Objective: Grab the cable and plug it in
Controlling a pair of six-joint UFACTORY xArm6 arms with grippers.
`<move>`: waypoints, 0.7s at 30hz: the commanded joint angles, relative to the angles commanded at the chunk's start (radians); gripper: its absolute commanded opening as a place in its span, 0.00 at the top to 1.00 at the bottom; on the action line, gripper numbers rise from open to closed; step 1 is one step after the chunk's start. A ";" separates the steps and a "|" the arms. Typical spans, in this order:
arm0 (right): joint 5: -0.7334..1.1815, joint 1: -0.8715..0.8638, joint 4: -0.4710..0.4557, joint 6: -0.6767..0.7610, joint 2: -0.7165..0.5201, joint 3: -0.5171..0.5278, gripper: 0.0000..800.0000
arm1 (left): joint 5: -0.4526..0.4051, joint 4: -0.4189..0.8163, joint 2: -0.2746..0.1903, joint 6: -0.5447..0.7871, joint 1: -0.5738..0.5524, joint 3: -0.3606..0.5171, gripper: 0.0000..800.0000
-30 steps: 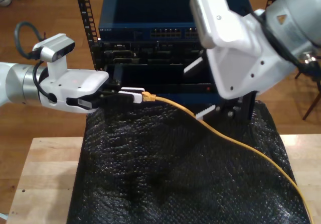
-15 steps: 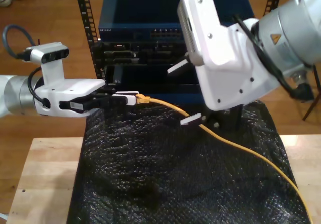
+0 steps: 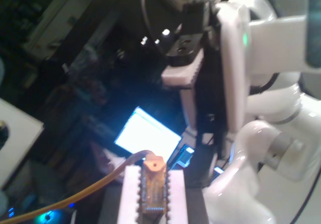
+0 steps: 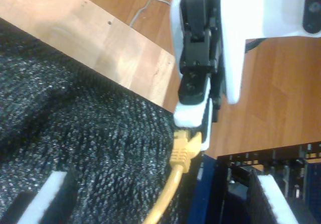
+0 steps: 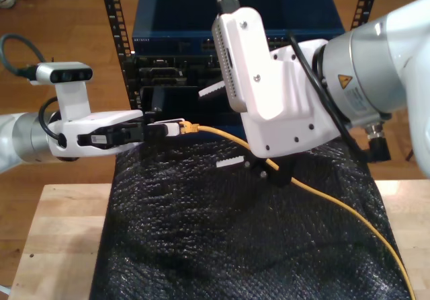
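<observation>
Cable [image 5: 316, 189] across the mat [image 5: 201, 246] on the table [image 5: 54, 239], rack [image 5: 175, 38] behind.

One cable [image 5: 302, 179], two arms, one black mat [image 5: 242, 246], one wooden table [image 5: 47, 246], one rack [image 5: 175, 38].

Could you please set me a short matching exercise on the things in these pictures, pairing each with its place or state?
Things:
1. cable
2. my first gripper
3. my second gripper
4. black mat

Places or states:
A. open, hovering above the mat
B. spread over the wooden table
C. shut on the cable's plug end
D. yellow-orange, trailing across the mat to the exterior view's lower right

Pairs: 1-D, 2-C, 3-A, 4-B
</observation>
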 joint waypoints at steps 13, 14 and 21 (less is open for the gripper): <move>-0.074 0.064 0.000 -0.008 0.000 0.006 0.19 | 0.069 -0.002 0.034 -0.029 0.000 0.003 1.00; -0.081 0.074 0.000 -0.008 0.000 0.009 0.21 | 0.071 -0.003 0.034 -0.034 0.000 0.003 1.00; -0.091 0.081 0.000 -0.006 0.003 0.012 0.27 | 0.100 -0.003 0.048 -0.060 0.000 0.002 1.00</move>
